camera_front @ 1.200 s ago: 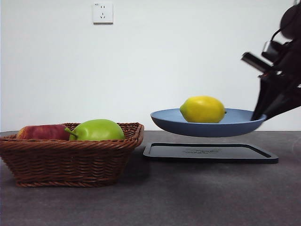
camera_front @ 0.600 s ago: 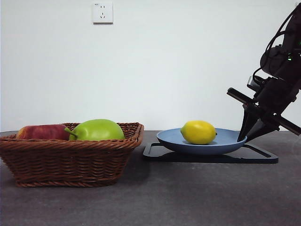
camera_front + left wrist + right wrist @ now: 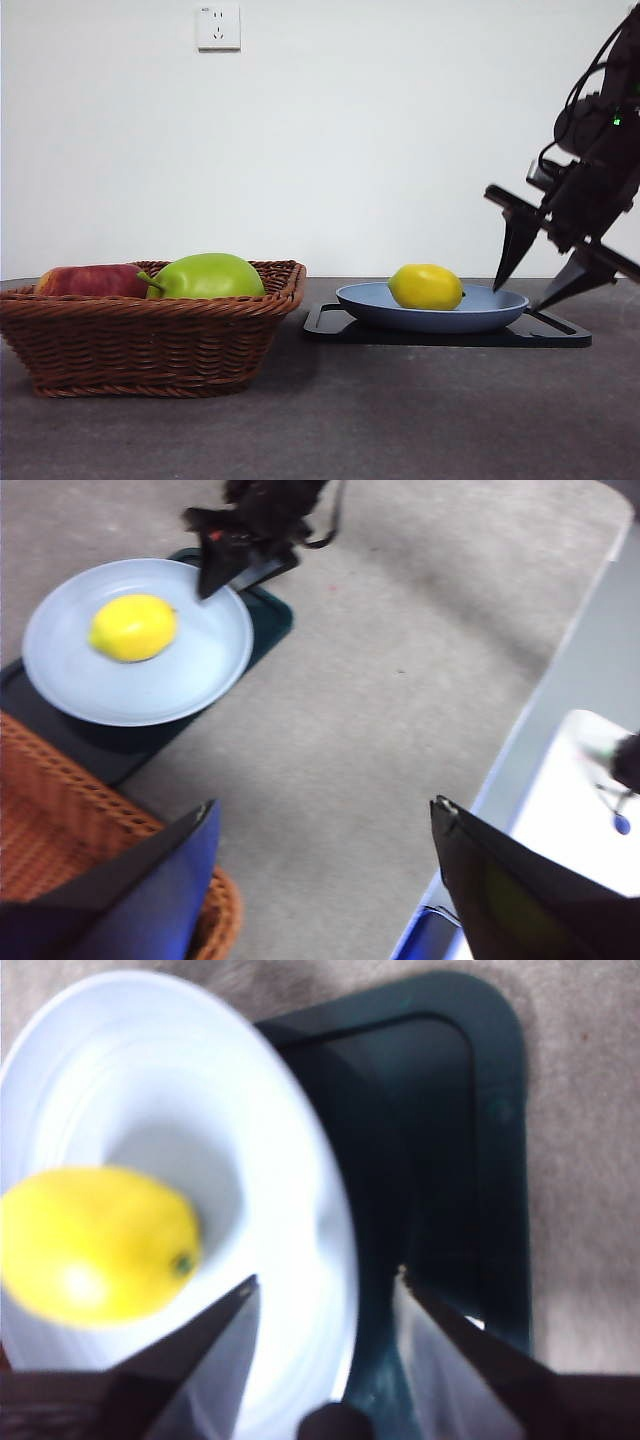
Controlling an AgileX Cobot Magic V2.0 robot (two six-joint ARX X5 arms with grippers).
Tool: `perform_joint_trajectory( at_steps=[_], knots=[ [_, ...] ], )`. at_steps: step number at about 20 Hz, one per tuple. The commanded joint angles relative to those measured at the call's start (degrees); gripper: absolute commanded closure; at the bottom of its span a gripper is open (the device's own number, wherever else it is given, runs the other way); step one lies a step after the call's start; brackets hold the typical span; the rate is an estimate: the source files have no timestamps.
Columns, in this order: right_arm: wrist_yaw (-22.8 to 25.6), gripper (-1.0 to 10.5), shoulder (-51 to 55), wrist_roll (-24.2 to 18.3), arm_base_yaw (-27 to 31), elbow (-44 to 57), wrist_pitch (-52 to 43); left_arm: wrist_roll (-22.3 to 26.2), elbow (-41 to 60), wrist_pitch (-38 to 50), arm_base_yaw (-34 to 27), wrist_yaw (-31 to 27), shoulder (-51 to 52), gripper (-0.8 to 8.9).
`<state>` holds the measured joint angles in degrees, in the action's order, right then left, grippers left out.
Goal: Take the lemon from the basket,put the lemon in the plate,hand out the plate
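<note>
With the lemon [image 3: 426, 286] already lying in the light-blue plate [image 3: 495, 310], the first two steps read as done. Plate rests on the black tray [image 3: 560, 335], just beside the wicker basket [image 3: 150, 340]; lemon sits toward the basket side of the plate's bowl, nub pointing away from the basket.

Basket contents now: green stemmed fruit [image 3: 207, 276] and red fruit [image 3: 90, 281]. No lemon in it.

Right gripper [image 3: 540, 270]: jaws spread apart, nothing between them in contact as far as the front view shows. One jaw tip hangs above the plate's far rim, the other outside and lower, near the tray edge. Right wrist view confirms: plate rim [image 3: 335, 1260] lies in the gap between the two jaws, lemon [image 3: 95, 1245] off to one side. Rim is straddled, not clamped.

Left gripper [image 3: 325, 845]: jaws wide apart, empty, held well back from the plate and over the basket corner [image 3: 60, 820]. Waiting arm.

Judgement on progress: pick and place complete; hand-out shown as finished here, since the plate is down on the tray and unheld.
</note>
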<state>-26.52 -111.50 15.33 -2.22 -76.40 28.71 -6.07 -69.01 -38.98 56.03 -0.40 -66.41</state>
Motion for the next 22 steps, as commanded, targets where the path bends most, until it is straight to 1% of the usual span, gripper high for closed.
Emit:
perform_joint_trajectory(
  at_steps=[1, 4, 5, 7, 9, 11, 13, 16, 17, 19, 21, 22],
  knots=[
    [-0.07, 6.8, 3.76, -2.8, -0.04, -1.46, 1.22, 0.22, -0.85, 1.03, 0.37, -1.73, -0.57, 4.51],
    [1.29, 6.9, 9.64, -4.52, -0.04, -1.46, 4.57, 1.64, -0.85, 2.54, -0.63, -3.17, -0.57, 4.51],
    [2.23, 6.9, 12.48, -5.84, -0.07, -1.44, 7.04, 1.81, -0.85, 3.48, -1.29, -5.07, -0.57, 4.51],
    [4.46, 6.9, 17.0, -6.99, -0.96, -1.44, 12.26, 2.23, -0.85, 5.62, -2.25, -10.21, -0.57, 4.52],
    [6.93, 7.3, 21.27, -8.46, -2.71, -1.33, 15.85, 4.04, -0.85, 7.85, -3.69, -14.56, -0.57, 4.52],
    [9.46, 7.9, 25.81, -9.55, -5.11, -1.27, 18.14, 5.92, -0.85, 8.5, -5.81, -16.33, -0.57, 4.77],
    [12.0, 8.5, 30.51, -10.12, -8.15, -0.94, 19.15, 7.08, -0.85, 7.41, -8.72, -16.24, -0.57, 5.71],
    [15.85, 9.0, 37.75, -11.43, -12.96, 0.0, 20.0, 11.26, -0.83, 3.1, -13.9, -15.93, -0.57, 7.82],
    [17.0, 9.2, 39.76, -11.85, -14.51, 0.22, 19.98, 11.82, -0.79, 1.66, -15.56, -15.74, -0.57, 8.08],
    [20.61, 9.4, 43.58, -12.57, -17.68, 0.61, 19.71, 12.31, -0.76, -1.31, -18.75, -13.86, -0.55, 8.07],
    [24.7, 9.4, 47.19, -13.03, -20.39, 1.44, 18.84, 12.35, -0.57, -3.1, -21.84, -9.25, 0.04, 8.07],
    [26.77, 9.4, 49.7, -13.35, -21.86, 2.75, 17.07, 12.35, 0.13, -2.56, -22.99, -7.04, 0.98, 8.07]
  ],
)
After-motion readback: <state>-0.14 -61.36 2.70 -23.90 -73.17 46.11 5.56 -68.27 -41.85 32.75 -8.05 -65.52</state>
